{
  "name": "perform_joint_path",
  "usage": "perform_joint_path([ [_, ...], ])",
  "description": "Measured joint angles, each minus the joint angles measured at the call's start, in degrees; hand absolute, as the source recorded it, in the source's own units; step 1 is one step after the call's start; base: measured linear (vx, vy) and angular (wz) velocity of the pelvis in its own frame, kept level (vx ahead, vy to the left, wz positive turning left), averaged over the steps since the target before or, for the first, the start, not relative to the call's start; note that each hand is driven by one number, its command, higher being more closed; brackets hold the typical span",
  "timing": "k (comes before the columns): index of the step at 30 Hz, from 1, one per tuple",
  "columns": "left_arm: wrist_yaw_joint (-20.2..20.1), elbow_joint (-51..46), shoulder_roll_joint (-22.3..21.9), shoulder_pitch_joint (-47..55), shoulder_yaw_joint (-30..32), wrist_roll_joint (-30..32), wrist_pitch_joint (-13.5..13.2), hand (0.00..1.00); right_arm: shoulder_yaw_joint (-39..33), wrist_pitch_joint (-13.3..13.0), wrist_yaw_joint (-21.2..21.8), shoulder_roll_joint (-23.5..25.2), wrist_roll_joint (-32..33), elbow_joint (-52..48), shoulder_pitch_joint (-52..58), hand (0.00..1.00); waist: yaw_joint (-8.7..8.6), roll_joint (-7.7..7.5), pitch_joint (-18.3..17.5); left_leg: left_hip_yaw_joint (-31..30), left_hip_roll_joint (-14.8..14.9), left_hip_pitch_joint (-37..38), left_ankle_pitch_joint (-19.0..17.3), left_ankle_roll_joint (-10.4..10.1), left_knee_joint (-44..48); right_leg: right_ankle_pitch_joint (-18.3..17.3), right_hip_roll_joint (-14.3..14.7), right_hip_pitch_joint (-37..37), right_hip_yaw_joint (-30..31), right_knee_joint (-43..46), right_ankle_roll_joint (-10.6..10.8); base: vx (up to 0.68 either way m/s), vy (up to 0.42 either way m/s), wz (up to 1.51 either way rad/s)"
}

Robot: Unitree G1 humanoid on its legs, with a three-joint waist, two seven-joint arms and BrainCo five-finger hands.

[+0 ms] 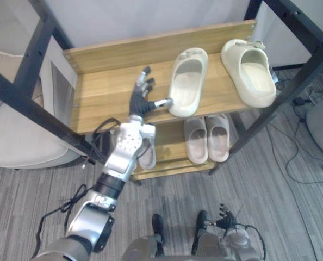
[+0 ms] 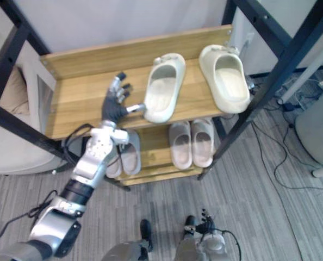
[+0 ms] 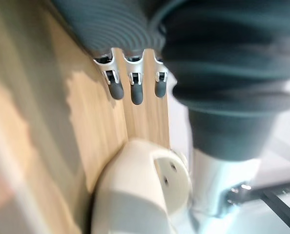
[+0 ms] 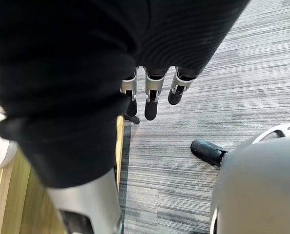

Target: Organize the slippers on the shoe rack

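Overall light: bright, soft and even, coming from above the shoe rack (image 1: 150, 46).
Top shelf (image 1: 101, 98): well lit, the wood looks pale.
Cream slippers (image 1: 187, 81): bright rims, soft shade inside the openings.
Lower shelf (image 1: 169, 144): dimmer, shaded under the top shelf.
Floor (image 1: 259, 185) before the rack: evenly lit.
Left wrist view: soft dark shadow on the wood beside one slipper.

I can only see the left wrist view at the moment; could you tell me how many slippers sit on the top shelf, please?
Observer: Two cream ones: the near slipper beside the left hand, and a second slipper further right, angled differently.
Operator: Is the hand touching the near one?
Observer: Its thumb tip meets the slipper's near end; the fingers are straight above the top shelf.
Operator: And the right hand?
Observer: The right hand hangs low over the floor, open, holding nothing.
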Motion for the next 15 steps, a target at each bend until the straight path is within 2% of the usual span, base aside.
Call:
perform_joint_path([
  [9, -2.34, -0.61, -2.43, -0.04, -6.96, -6.1, -0.15, 0.0, 0.3, 0.31, -0.05, 0.23, 0.01, 1.65, -0.1, 0.0, -0.46, -1.12, -1.83, -0.12, -0.05, 0.35, 0.14, 0.22, -0.46, 0.08, 0.11, 0.34, -0.2, -0.5, 0.48, 0.03, 0.005, 0.01],
  [15, -2.35, 0.19, -3.58, -1.09, -9.75, -6.2, -0.09, 0.0, 0.6, 0.3, -0.04, 0.19, 0.01, 1.77, -0.36, 0.0, -0.95, -1.14, -1.83, 0.43, -0.05, 0.83, 0.13, 0.22, -0.72, 0.08, 0.13, 0.39, 0.13, -0.51, 0.49, 0.02, 0.011, -0.05],
])
